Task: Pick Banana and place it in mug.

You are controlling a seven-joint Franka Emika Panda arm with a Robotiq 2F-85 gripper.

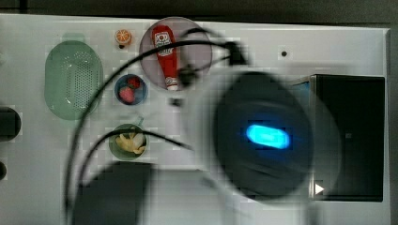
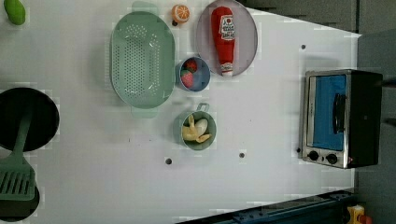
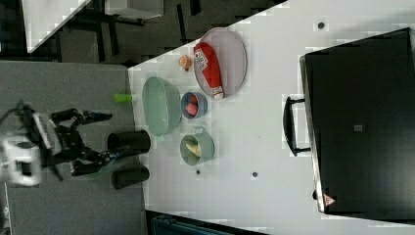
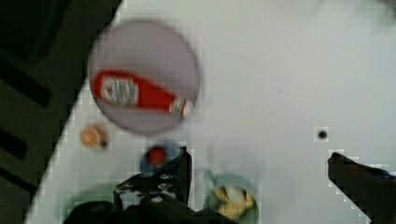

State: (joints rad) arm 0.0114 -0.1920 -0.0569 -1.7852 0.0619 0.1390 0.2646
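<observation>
The pale yellow banana [image 2: 196,129] lies inside the teal-green mug [image 2: 180,128], near the middle of the white table in the left view. The top view shows the same banana [image 1: 131,142] in the mug [image 1: 114,145], and so does the right view, banana [image 3: 193,148] in mug [image 3: 209,144]. My gripper [image 3: 113,135] hangs open and empty, high up and well away from the mug, at the right view's left. In the wrist view the gripper [image 4: 261,172] stands wide open above the table, with the banana [image 4: 233,198] far below between its fingers [image 4: 182,168]. My blurred arm [image 1: 267,136] covers the top view's centre.
Beside the mug stand a blue bowl [image 2: 204,80] with strawberries and a pale green colander [image 2: 142,58]. A plate [image 2: 247,32] carries a ketchup bottle [image 2: 223,37]; an orange slice [image 2: 180,13] lies nearby. A toaster oven [image 2: 336,116] sits at the left view's right, a black pan [image 2: 28,116] at the left view's left.
</observation>
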